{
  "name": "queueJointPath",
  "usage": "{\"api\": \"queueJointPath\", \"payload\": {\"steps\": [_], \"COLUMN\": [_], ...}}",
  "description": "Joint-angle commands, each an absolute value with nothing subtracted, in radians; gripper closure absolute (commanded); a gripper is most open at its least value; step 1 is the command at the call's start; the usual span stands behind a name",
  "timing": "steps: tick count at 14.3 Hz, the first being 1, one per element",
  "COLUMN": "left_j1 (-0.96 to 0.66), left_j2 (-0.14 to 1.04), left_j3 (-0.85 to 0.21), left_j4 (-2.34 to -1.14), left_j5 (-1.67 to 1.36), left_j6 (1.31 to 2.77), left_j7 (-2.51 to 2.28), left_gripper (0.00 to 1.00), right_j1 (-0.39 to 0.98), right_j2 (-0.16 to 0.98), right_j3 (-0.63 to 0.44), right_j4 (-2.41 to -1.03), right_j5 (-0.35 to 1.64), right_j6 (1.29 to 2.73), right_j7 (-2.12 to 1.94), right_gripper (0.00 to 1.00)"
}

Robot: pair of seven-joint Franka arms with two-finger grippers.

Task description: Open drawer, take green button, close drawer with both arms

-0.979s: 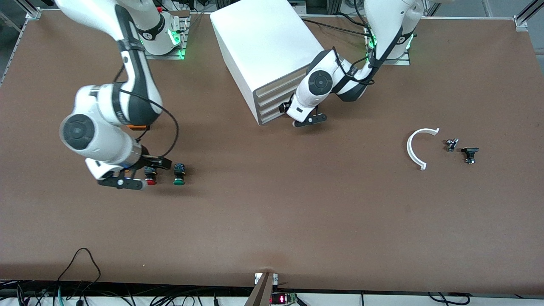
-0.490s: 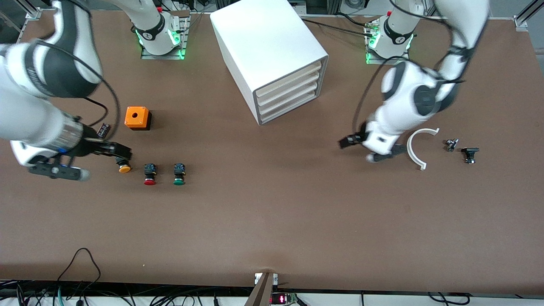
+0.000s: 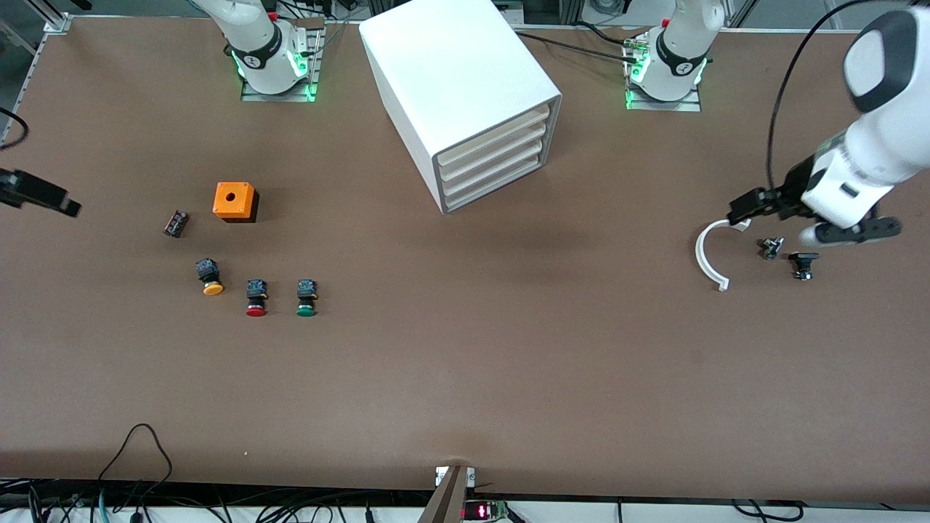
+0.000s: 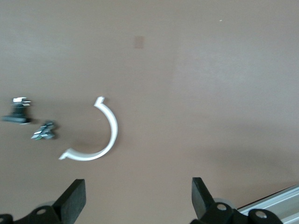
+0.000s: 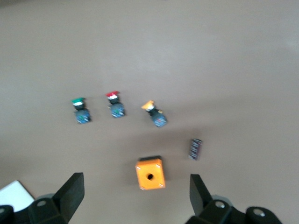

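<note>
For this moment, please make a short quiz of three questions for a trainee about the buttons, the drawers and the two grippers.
1. True or false: all four drawers of the cabinet are shut.
2. Which button lies nearest the cabinet's end of the row: A the green button, B the red button, C the yellow-orange button?
3. Fill in: the left gripper, fingers open, is over the white curved ___; the right gripper, also open, holds nothing.

Key: 1 true. 2 A. 3 strip.
</note>
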State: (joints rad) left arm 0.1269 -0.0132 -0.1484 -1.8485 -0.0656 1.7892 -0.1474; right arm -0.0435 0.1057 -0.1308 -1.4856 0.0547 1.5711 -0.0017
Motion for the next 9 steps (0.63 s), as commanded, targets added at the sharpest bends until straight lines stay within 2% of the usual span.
{"api": "queueJointPath", "payload": {"steps": [1,9], "left_j1": [0.118,0.121], "left_j2": [-0.017,-0.023], "left_j3": [-0.137,-0.137], "left_j4": [-1.824,-1.806], "left_j5": [-0.029,-0.029], "left_j6": [1.732,1.727], "left_j7": [-0.129,-0.132], "left_gripper": [0.0,0.0], "right_j1": [-0.051,-0.048], "right_j2": [0.06,-0.043], "right_j3": [-0.095,-0.055], "right_j4": [-1.537,-1.64], "right_j5": [-0.014,-0.031], "right_j6": [1.549,1.529], "right_j7": [-0.005,0.074], "right_gripper": [0.0,0.0]}}
